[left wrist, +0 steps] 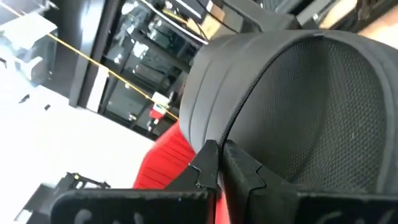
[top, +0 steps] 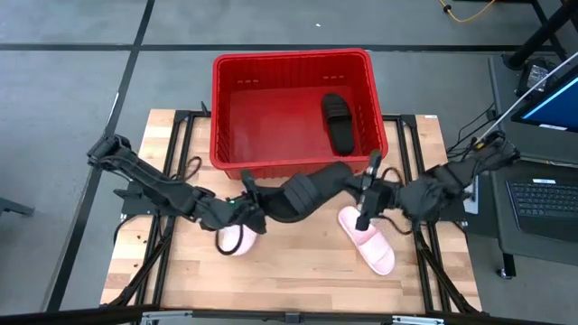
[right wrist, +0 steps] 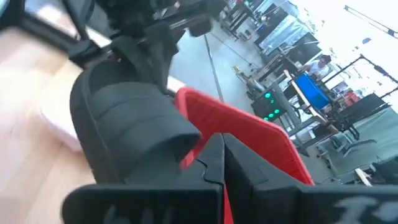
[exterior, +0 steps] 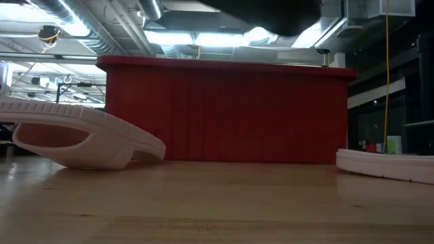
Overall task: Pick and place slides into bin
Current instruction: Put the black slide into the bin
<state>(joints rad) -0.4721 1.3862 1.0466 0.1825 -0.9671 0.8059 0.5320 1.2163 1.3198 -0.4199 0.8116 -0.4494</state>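
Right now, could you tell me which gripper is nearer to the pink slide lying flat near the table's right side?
Right. The right gripper, gripping one end of the lifted black slide, hovers over that pink slide's end. The left gripper, on the black slide's other end, is farther away, above the other pink slide.

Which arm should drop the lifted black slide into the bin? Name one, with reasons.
Left, probably. The black slide hangs between both grippers, but the right gripper has held it longer, while the left gripper has only just taken hold, which suggests a handover to the left.
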